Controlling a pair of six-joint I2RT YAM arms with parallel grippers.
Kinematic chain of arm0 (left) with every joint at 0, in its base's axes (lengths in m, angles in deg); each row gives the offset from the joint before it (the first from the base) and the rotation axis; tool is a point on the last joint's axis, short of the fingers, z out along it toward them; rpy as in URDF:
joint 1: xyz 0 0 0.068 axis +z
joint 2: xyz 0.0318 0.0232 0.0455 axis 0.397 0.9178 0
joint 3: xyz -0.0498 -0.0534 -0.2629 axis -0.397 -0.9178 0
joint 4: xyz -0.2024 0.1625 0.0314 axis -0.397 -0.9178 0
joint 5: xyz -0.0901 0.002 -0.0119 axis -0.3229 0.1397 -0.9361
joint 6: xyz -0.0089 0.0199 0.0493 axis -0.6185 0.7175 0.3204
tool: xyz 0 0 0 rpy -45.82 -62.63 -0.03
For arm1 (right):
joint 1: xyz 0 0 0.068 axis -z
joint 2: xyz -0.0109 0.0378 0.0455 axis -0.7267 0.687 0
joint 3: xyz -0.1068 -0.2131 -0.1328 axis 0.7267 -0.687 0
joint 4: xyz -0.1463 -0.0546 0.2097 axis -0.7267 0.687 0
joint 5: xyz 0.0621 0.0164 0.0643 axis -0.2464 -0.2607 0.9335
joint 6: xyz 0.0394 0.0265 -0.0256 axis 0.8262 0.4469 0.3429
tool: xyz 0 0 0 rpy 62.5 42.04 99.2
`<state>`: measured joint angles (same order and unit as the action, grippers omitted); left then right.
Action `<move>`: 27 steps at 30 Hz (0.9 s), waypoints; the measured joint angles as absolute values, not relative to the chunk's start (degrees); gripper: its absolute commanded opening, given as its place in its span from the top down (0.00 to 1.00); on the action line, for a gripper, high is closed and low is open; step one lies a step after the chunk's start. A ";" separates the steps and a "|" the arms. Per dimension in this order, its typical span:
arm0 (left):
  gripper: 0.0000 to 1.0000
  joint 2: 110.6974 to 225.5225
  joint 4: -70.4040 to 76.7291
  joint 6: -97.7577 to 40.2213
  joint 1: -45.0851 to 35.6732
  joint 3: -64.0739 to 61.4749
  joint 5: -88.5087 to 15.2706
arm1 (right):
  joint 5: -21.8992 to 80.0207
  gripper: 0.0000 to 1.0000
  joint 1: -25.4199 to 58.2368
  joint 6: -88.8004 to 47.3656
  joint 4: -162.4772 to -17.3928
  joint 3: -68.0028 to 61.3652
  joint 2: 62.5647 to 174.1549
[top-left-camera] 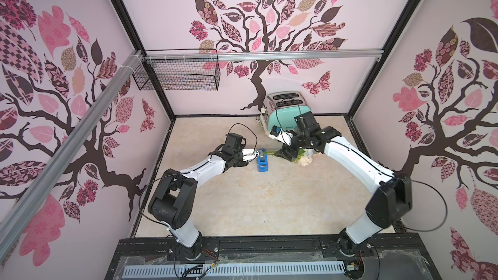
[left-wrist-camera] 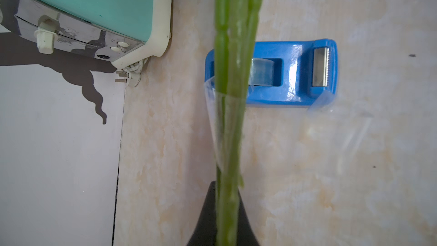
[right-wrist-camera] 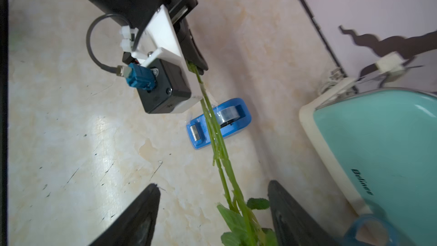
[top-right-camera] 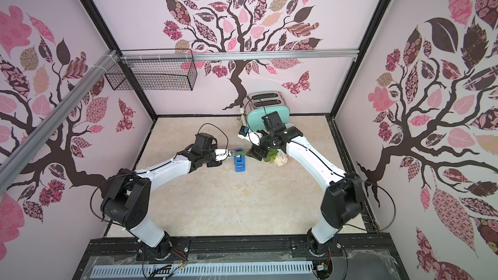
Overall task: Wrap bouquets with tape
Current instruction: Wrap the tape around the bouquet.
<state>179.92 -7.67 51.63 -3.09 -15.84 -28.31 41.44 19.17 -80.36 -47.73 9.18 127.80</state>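
Mint toaster point(right-wrist-camera: 378, 150), "Belinee" lettering, near tape point(right-wrist-camera: 234, 130)

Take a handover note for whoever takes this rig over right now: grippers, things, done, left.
Left gripper: shut on the stems, over the dispenser.
Right gripper: open, astride the stems near the leaves.
Blooms seem to rest on the table.
Done: tape strip on the stems, one flap loose.
Left: likely press the flap down, lay it all aside.
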 measured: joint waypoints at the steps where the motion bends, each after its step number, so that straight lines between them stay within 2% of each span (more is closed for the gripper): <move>1: 1.00 179.90 -5.95 52.00 -3.46 -16.58 -27.13 | 41.73 0.31 19.04 -80.60 -45.94 11.45 130.22; 5: 1.00 179.86 1.59 55.04 -5.34 -20.23 -22.81 | 42.69 0.31 18.93 -81.13 -40.58 16.63 137.17; 12: 1.00 179.00 12.35 58.47 -6.02 -24.84 -19.72 | 43.26 0.32 18.60 -83.47 -36.30 22.16 140.80; 22: 1.00 176.84 26.55 63.04 -7.04 -30.37 -18.15 | 40.26 0.37 16.79 -85.72 -35.69 23.06 146.97; 25: 1.00 176.58 28.78 64.22 -7.09 -31.58 -18.00 | 38.71 0.43 16.61 -86.31 -37.13 23.06 146.97; 27: 1.00 176.53 29.59 64.85 -7.09 -31.79 -17.97 | 38.16 0.55 16.61 -86.72 -38.26 23.06 146.97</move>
